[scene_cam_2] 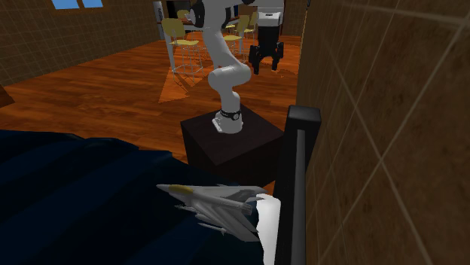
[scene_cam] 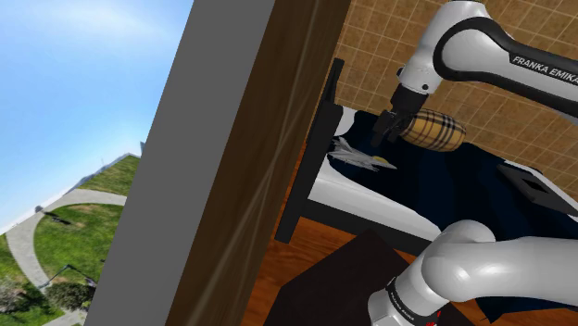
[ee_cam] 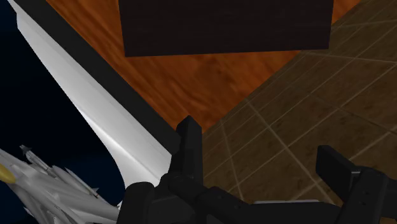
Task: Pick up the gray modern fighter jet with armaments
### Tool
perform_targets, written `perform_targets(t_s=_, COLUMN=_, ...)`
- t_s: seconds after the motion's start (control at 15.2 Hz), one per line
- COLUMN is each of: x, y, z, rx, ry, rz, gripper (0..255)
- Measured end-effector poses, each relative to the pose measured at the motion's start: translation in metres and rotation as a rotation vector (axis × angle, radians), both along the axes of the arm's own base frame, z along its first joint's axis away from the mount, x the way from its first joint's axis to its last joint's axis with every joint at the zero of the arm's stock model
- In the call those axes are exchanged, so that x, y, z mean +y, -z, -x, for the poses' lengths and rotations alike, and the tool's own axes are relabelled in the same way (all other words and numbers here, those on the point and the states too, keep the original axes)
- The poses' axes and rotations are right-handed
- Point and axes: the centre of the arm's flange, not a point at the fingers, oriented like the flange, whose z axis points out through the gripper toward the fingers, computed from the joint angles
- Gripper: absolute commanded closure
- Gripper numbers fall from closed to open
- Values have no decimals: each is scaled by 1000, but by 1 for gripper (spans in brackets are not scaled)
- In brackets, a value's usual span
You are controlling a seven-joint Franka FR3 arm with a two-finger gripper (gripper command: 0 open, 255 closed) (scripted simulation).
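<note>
A grey fighter jet (scene_cam: 358,156) with small missiles under its wings lies on the dark blue bed cover, close to the bed's white edge. In the second exterior view the jet (scene_cam_2: 215,205) has a yellowish nose and rests flat beside the black bed end. My gripper (scene_cam: 384,132) hangs open in the air above the jet, slightly toward the shoulder view's right. From the second exterior view the gripper (scene_cam_2: 265,66) is well above the bed with nothing in it. In the wrist view the jet (ee_cam: 44,189) lies off to one side of the fingers (ee_cam: 189,147), not between them.
A plaid bolster pillow (scene_cam: 433,130) lies just behind the gripper. The black bed frame (scene_cam_2: 297,177) rises beside the jet. A tiled brown wall (scene_cam_2: 384,128) stands close by, and a wooden panel (scene_cam: 250,167) blocks the shoulder view's left. My dark stand (scene_cam_2: 233,143) sits on the wooden floor.
</note>
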Motion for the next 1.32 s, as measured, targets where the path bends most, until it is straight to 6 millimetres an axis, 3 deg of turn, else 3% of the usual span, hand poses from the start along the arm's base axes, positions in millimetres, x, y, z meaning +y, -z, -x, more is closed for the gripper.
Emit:
perform_targets(t_s=0.2, x=-10, y=7, z=-9, rx=-1, ry=-7, rz=4, gripper=0)
perform_targets(t_s=0.66, x=-70, y=49, z=-50, rx=-12, ry=-48, rz=23, gripper=0)
perform_targets(t_s=1.32, x=-159, y=108, z=-124, rx=-29, ry=-111, rz=55, gripper=0)
